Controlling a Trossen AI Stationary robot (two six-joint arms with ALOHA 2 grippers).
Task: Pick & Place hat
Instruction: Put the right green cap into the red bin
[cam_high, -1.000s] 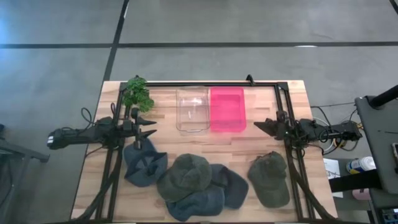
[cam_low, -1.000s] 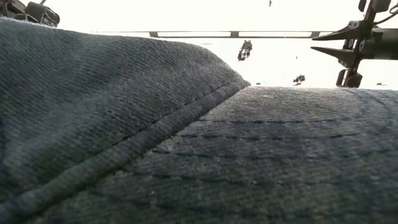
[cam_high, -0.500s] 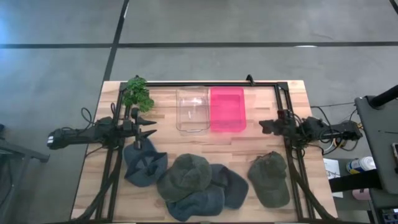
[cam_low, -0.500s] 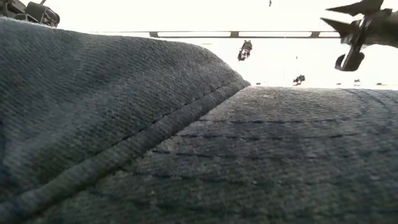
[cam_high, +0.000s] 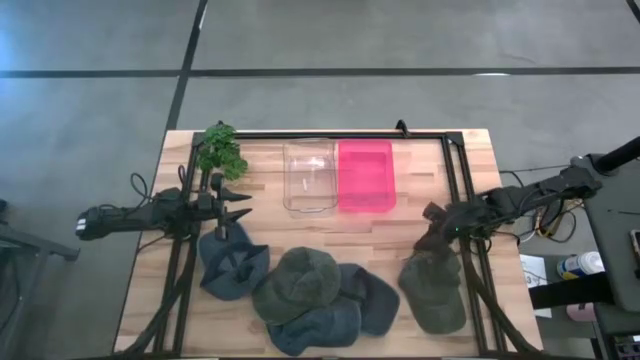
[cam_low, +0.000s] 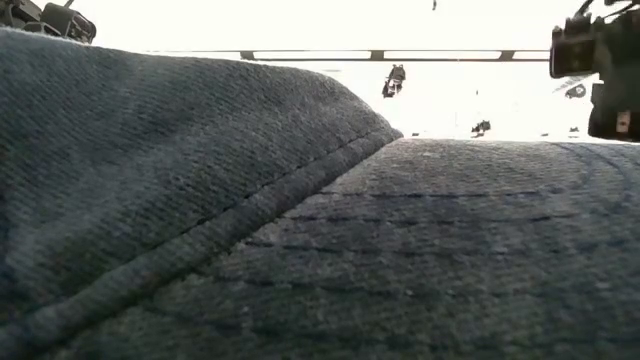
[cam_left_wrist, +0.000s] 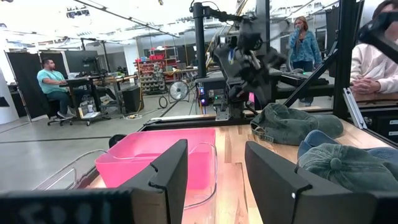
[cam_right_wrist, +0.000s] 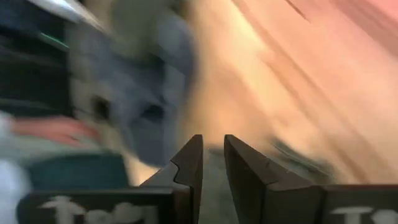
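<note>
Hats lie in a loose row along the near half of the pale wooden table: a faded blue denim cap at the left, a dark olive cap overlapping 2 more blue denim caps in the middle, and a second olive green cap alone toward the right. The right gripper hangs angled down over the table just beyond that olive green cap, near its far edge; its fingers stand close together with only a narrow gap, and nothing is seen held between them. The left gripper sits at the table's left side just past the blue denim cap, its 2 fingers partly open and empty. Farther back, a clear plastic bin and a bright pink plastic bin stand side by side, touching. A small green artificial plant stands at the far left corner. Blue denim fabric fills about the lower two thirds of the low view.
</note>
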